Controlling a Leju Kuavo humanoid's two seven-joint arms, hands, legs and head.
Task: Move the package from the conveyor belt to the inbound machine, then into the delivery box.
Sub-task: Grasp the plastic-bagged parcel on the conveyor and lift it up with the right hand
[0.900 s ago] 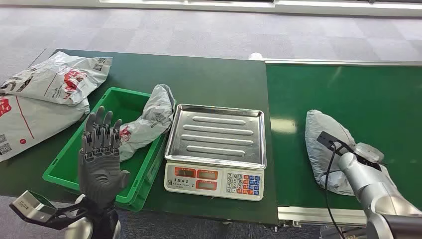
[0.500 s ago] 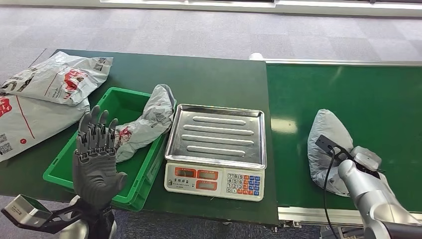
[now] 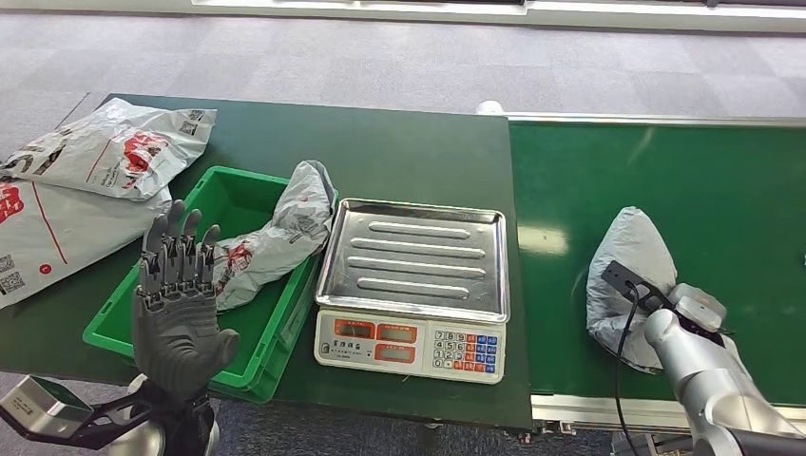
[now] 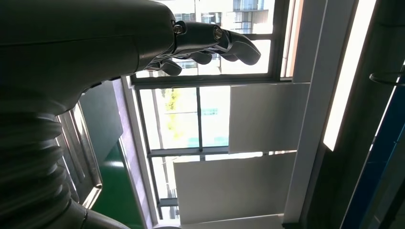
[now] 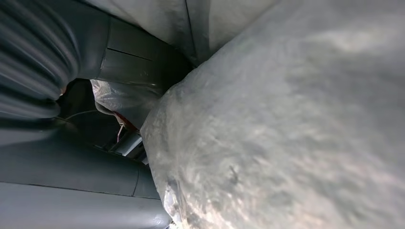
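— Where are your hands?
— My left hand (image 3: 179, 313) is raised, fingers spread, holding nothing. My right hand (image 5: 71, 143) presses against the grey package (image 3: 632, 275); whether it grips, I cannot tell.
— And the package?
— On the conveyor belt (image 3: 694, 180), to the right of the scale (image 3: 413, 275).

The left hand (image 3: 181, 309) is held up with its fingers (image 3: 176, 252) straight and a little apart, holding nothing. The right arm (image 3: 708, 375) reaches forward, and the right hand (image 5: 71, 119) presses against the grey package (image 3: 632, 275).
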